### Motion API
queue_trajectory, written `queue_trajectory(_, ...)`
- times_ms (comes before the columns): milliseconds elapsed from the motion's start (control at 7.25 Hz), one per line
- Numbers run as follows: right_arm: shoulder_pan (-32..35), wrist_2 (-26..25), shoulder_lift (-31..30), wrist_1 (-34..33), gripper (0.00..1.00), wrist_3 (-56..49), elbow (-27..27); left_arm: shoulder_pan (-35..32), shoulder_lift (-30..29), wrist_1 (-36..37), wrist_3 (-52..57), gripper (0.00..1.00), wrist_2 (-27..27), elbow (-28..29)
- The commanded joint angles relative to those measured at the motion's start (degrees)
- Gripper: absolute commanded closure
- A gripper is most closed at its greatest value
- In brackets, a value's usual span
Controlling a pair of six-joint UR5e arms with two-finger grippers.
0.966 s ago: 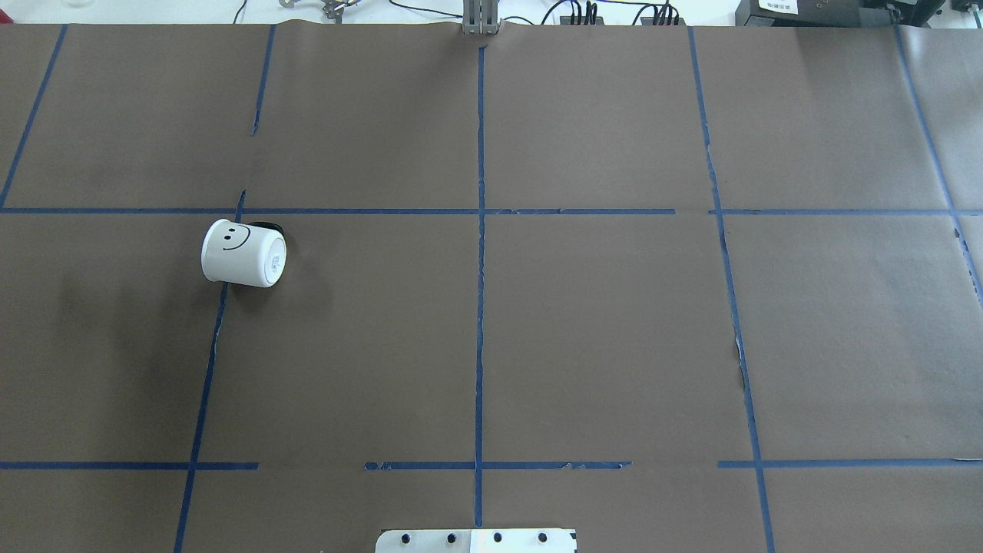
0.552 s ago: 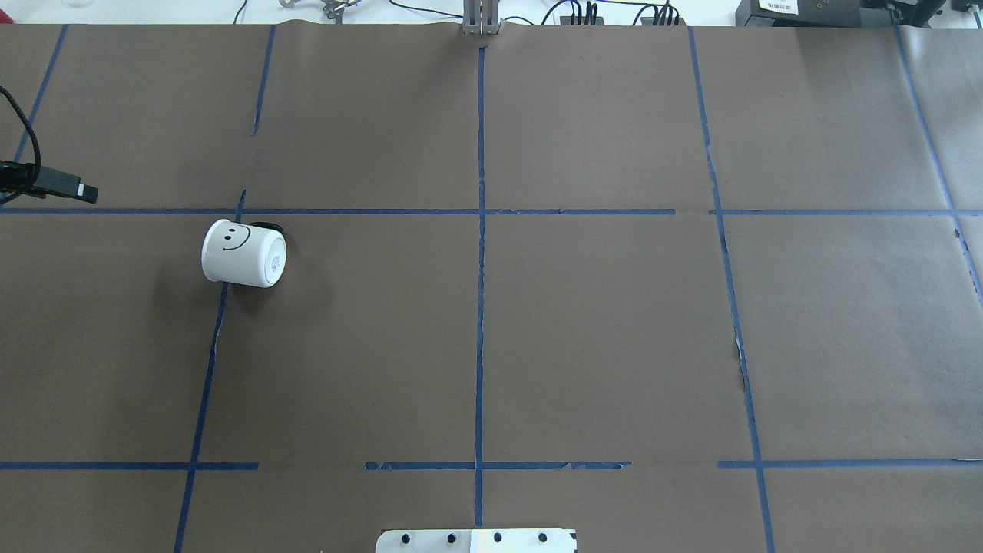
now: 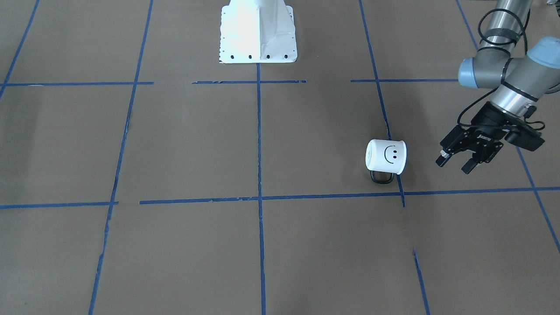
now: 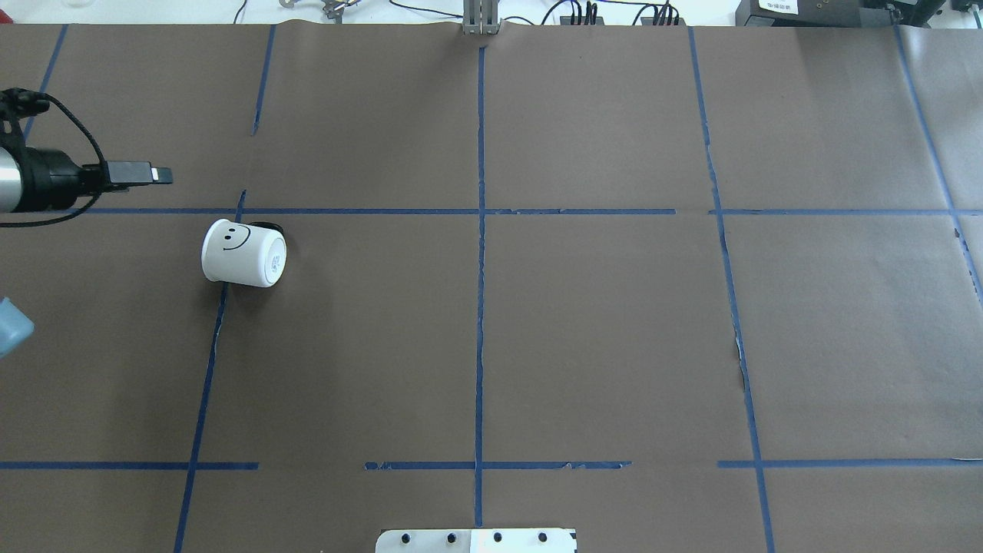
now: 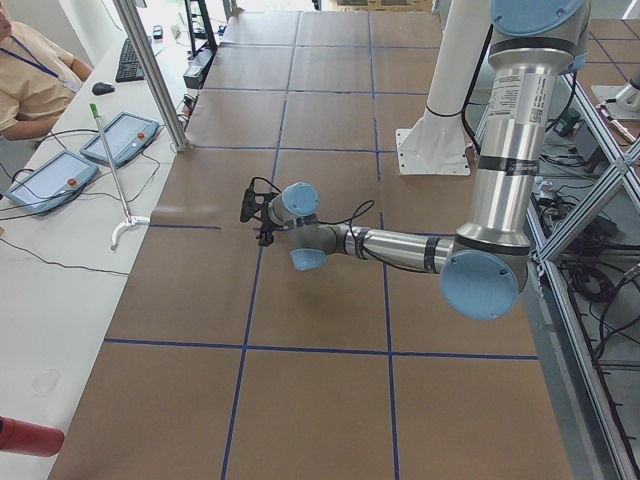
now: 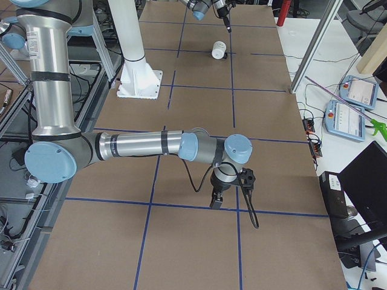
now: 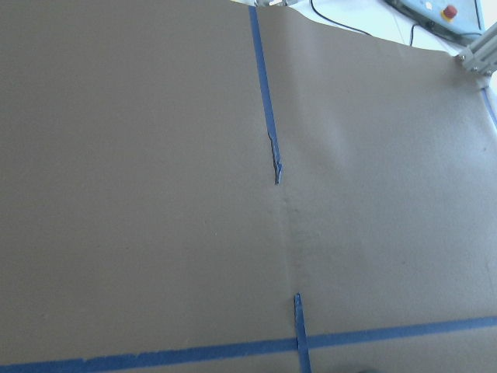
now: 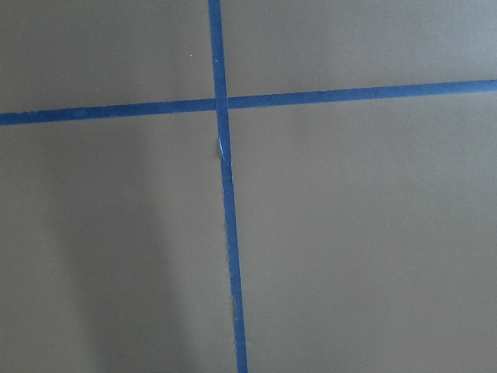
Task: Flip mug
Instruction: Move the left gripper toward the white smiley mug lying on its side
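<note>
The mug (image 3: 386, 156) lies on its side on the brown-papered table (image 3: 175, 144), in the robot's left half. It rests across a blue tape line (image 3: 381, 105), just on the robot's side of where that line meets a cross line (image 3: 332, 195). Its black smiley face (image 3: 390, 154) is turned upward, and its thin dark loop handle (image 3: 381, 178) rests against the paper on the side away from the robot. One flat white end with a faint grey mark faces the middle of the table; the other end faces the left gripper (image 3: 455, 162). That gripper is near the mug on its outer side, apart from it and touching nothing. Its black fingers (image 3: 442, 159) are spread with nothing between them and point toward the table. The left arm (image 3: 503, 70) reaches in behind it from the table's edge. The right gripper (image 6: 216, 199) is well apart from the mug, at the other end of the table, pointing down well above the paper. It shows only in the side view, and its fingers are spread. The white pedestal (image 3: 258, 30) stands at the robot's edge of the table, on the centre tape line.
</note>
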Motion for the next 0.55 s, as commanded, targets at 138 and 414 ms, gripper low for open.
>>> queue_trajectory(138,0.0,0.0,0.0,0.0,0.00,0.0,0.0,4.1,-2.6,-14.7,-6.9,0.00,-14.6,7.2)
queue_trajectory(414,0.0,0.0,0.0,0.0,0.00,0.0,0.0,4.2,-3.0,-16.9,-6.9,0.00,-10.8,7.8)
